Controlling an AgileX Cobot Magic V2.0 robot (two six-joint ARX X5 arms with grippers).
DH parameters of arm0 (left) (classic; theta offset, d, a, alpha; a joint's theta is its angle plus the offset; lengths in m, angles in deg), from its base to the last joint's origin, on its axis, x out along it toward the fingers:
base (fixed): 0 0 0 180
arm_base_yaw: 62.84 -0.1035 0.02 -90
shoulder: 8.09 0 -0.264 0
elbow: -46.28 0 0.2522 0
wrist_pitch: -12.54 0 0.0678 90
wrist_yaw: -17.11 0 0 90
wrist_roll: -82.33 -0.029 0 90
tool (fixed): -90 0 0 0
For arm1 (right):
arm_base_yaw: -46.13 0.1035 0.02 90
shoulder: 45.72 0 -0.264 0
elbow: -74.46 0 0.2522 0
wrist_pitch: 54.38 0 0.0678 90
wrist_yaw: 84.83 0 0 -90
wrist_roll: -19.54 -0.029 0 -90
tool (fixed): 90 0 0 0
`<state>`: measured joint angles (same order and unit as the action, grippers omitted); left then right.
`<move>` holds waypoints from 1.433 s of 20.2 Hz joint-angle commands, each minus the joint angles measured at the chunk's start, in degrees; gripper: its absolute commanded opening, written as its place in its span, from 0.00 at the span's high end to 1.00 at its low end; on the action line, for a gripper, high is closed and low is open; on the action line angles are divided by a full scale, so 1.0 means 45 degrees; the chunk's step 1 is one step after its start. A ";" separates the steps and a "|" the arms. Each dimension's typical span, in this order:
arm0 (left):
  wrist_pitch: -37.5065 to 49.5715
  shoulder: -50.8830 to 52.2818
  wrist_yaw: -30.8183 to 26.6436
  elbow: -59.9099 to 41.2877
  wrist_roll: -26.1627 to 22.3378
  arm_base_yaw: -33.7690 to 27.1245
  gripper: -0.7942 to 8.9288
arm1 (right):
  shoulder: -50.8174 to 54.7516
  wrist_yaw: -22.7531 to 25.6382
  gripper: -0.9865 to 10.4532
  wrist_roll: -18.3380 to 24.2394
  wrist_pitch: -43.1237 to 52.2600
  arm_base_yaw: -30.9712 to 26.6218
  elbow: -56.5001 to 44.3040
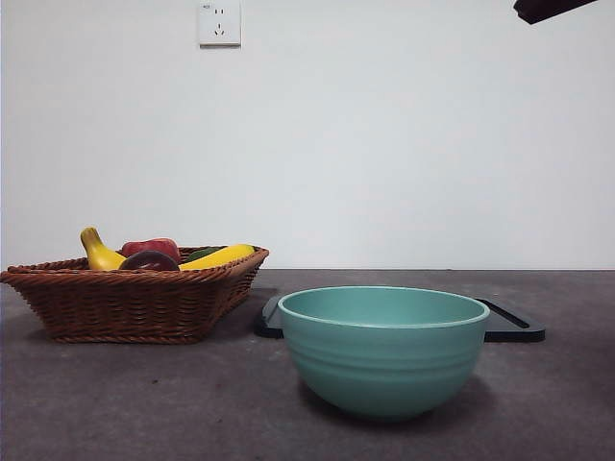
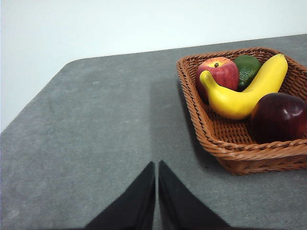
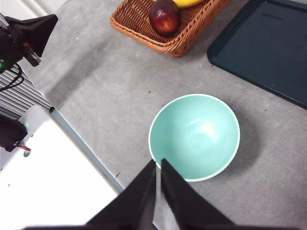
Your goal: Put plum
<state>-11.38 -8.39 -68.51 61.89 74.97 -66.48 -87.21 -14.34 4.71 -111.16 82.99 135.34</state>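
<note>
So nearest the front camera is the teal bowl [image 1: 383, 348], sitting empty on the grey table [image 1: 144, 403], with a dark tray [image 1: 514, 325] just behind it. Further back is the wicker basket [image 1: 125, 303], and the plum [image 2: 279, 116] is still in there, tucked near the middle of the front side, right against the banana [image 2: 244, 93], with the red apple [image 2: 218, 74] and a green fruit [image 2: 248, 67] behind it. Both claws are pinched together with nothing in them: the left gripper [image 2: 157, 165] hangs beside the basket, the right gripper [image 3: 158, 163] high up, short of the bowl. My worry: the plum looks glossy and crowded, so a grab could slip or knock the banana.
</note>
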 commanded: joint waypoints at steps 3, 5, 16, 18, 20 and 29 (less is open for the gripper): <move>-0.0121 0.0024 -0.0029 -0.0262 0.0131 -0.0034 0.91 | -0.0073 0.0005 0.91 0.0155 0.0131 0.0112 0.0146; -0.0121 0.0024 -0.0029 -0.0262 0.0131 -0.0034 0.91 | -0.0073 0.0005 0.91 0.0155 0.0131 0.0112 0.0146; -0.0121 0.0024 -0.0029 -0.0262 0.0131 -0.0034 0.91 | 0.0593 0.0112 0.91 0.1783 0.0204 -0.0962 0.0121; -0.0121 0.0024 -0.0029 -0.0262 0.0131 -0.0034 0.91 | 0.1229 0.0112 0.91 0.2569 0.0544 -0.2370 0.0068; -0.0121 0.0024 -0.0029 -0.0262 0.0131 -0.0034 0.91 | 0.2045 0.0112 0.91 0.3293 0.1423 -0.4172 -0.0316; -0.0121 0.0024 -0.0029 -0.0262 0.0131 -0.0034 0.91 | 0.6343 0.0121 0.91 0.3876 0.7412 -0.9136 -0.5683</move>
<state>-11.38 -8.39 -68.53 61.89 75.39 -66.48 -59.37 -13.93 21.48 -79.82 42.12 111.08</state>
